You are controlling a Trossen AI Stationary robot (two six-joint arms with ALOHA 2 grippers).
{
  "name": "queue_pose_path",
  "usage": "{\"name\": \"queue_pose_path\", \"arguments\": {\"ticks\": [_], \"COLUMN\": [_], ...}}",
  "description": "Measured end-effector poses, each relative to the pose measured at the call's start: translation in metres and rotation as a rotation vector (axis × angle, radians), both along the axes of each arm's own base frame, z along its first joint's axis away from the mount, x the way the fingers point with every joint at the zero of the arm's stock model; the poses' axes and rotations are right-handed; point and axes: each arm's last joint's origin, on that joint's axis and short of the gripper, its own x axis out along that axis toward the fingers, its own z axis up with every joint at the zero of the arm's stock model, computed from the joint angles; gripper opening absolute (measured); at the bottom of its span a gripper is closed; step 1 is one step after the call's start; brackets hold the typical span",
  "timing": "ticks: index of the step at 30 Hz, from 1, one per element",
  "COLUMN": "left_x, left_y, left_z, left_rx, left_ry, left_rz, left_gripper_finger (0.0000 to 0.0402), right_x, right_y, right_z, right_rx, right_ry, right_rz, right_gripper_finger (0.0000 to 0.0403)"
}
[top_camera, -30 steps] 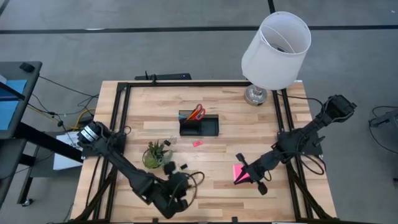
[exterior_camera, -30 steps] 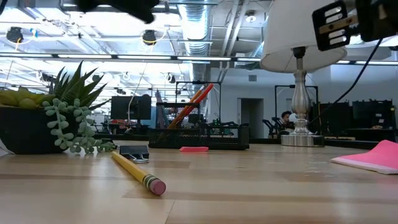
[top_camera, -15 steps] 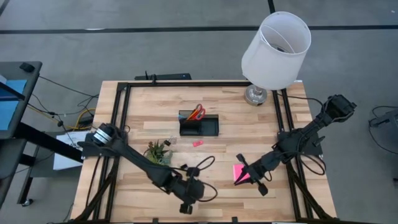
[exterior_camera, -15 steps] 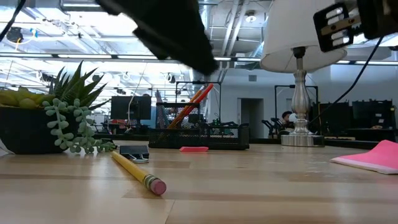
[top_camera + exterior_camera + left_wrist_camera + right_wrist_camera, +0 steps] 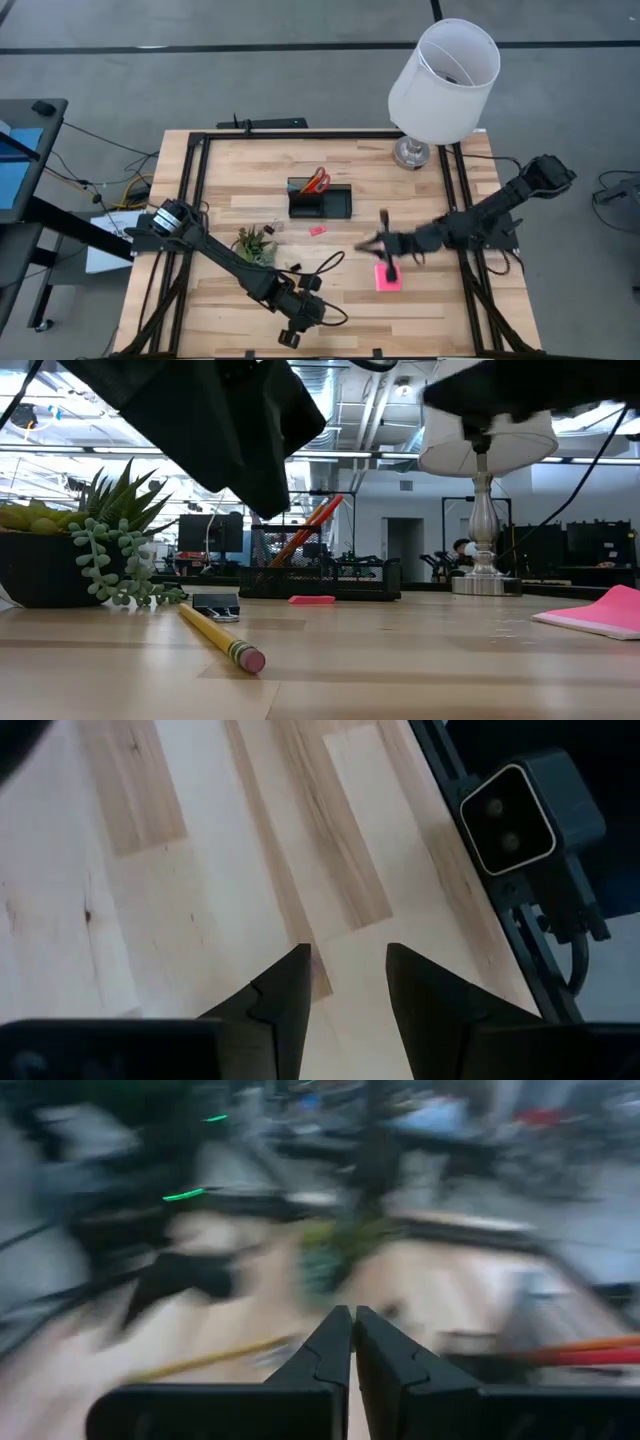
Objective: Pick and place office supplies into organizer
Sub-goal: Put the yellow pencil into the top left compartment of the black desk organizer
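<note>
The black organizer [image 5: 322,203] sits mid-table with red-handled scissors [image 5: 317,182] standing in its box; the low view shows orange pens [image 5: 312,520] slanting out of it. A pink eraser [image 5: 318,230] lies just in front of it. The pink sticky pad [image 5: 387,277] lies flat on the table. A yellow pencil [image 5: 222,638] and a black clip [image 5: 215,603] lie near the plant. My right gripper [image 5: 365,243] hovers shut between the pad and the organizer, holding nothing. My left gripper [image 5: 290,338] is open over bare wood at the near edge.
A potted green plant [image 5: 252,245] stands left of centre, with my left arm stretched past it. The white-shaded lamp [image 5: 445,70] stands at the far right corner. A black frame rail [image 5: 470,870] and a camera box [image 5: 510,815] run along the edge beside my left gripper.
My right gripper has risen off the pink sticky pad and swung toward the table's left and far side, tipping up to nearly level; the pad stays flat on the table. My left gripper has travelled down and toward the near edge.
</note>
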Motion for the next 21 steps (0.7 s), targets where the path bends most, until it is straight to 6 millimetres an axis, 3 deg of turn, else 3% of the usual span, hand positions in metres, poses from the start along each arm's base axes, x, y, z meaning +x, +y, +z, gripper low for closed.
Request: {"name": "queue_pose_path", "arguments": {"ticks": [5, 8, 14, 21], "left_x": [0.001, 0.000, 0.000, 0.000], "left_y": [-0.001, 0.000, 0.001, 0.001], "left_z": [0.001, 0.000, 0.000, 0.000], "left_rx": [-0.015, -0.013, -0.005, -0.028], "left_ry": [-0.014, 0.005, 0.007, 0.014], "left_rz": [0.025, 0.085, 0.133, 0.168], "left_gripper_finger": [0.0123, 0.0123, 0.0123, 0.0123], "right_x": [0.016, 0.020, 0.033, 0.059], "right_y": [-0.070, -0.097, -0.116, -0.126], "right_z": [-0.002, -0.018, -0.049, -0.067], "right_rx": [0.055, 0.111, 0.046, 0.046], "right_ry": [0.018, 0.114, 0.224, 0.277], "right_rz": [-0.234, -0.260, -0.314, -0.341], "right_gripper_finger": [0.0005, 0.0002, 0.0002, 0.0008]}}
